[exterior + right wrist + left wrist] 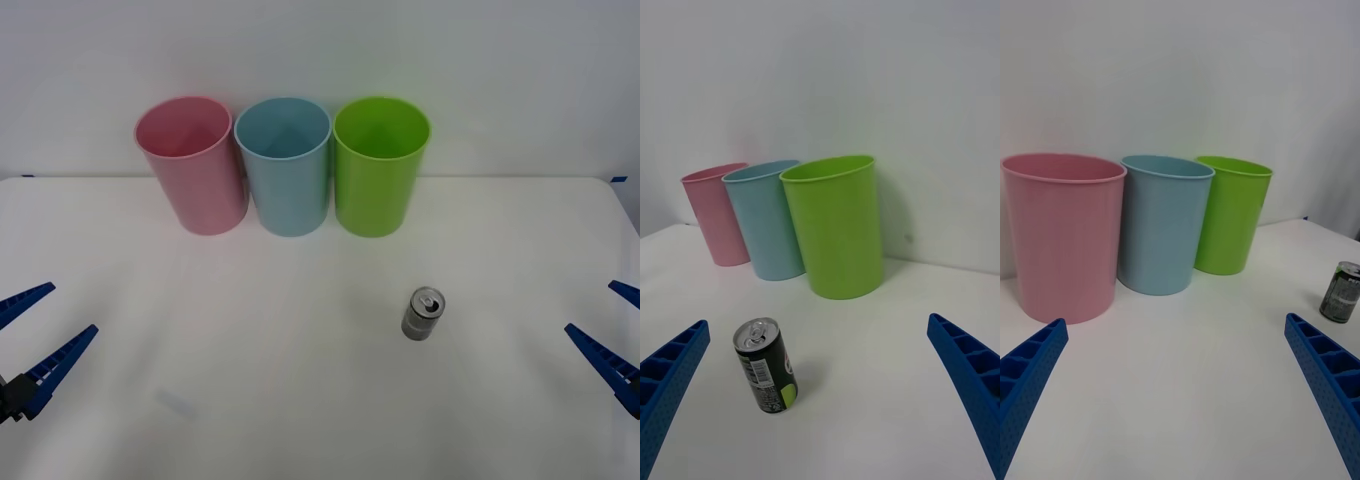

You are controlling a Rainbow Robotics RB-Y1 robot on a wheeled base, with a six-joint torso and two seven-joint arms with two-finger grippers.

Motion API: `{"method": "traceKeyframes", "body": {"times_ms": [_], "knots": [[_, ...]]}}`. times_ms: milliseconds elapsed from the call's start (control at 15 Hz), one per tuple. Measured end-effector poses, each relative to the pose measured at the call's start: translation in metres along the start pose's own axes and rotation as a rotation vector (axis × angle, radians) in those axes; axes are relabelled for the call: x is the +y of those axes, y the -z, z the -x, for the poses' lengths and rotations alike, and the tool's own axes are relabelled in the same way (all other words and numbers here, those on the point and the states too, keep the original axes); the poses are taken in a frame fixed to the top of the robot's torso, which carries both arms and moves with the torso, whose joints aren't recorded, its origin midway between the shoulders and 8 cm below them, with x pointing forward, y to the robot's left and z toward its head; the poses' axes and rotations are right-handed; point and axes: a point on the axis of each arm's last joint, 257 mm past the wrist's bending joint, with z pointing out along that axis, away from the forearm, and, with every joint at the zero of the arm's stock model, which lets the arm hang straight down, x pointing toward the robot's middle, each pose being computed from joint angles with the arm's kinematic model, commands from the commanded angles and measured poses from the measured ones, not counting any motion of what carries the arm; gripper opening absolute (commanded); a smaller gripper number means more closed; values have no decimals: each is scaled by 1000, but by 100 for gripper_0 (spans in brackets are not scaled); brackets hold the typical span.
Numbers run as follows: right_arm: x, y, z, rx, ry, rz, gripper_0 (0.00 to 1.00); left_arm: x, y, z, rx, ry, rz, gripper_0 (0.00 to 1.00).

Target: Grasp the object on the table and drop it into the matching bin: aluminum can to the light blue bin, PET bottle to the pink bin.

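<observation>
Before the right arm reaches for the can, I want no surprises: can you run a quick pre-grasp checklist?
1. Aluminum can upright on the table: ok.
2. Space around the can free of other things: ok.
3. Right hand open, at the table's right edge, apart from the can: ok.
4. Left hand open, at the left edge, away from the can: ok.
5. Light blue bin upright, mouth open, between the pink bin and the lime green bin: ok.
6. Can empty or full: cannot tell.
</observation>
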Motion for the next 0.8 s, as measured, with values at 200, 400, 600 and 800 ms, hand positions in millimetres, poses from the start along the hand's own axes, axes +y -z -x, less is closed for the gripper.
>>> {"method": "traceKeyframes", "body": {"times_ms": [200,400,600,800], "knots": [[1,3,-7,9,-16,-5,100,0,0,0,0,0,0,100],[5,1,-8,15,-21,9,100,0,0,0,0,0,0,100],[7,0,-11,18,-23,11,100,0,0,0,0,0,0,100],[12,-7,-27,37,-43,20,100,0,0,0,0,0,0,100]]}}
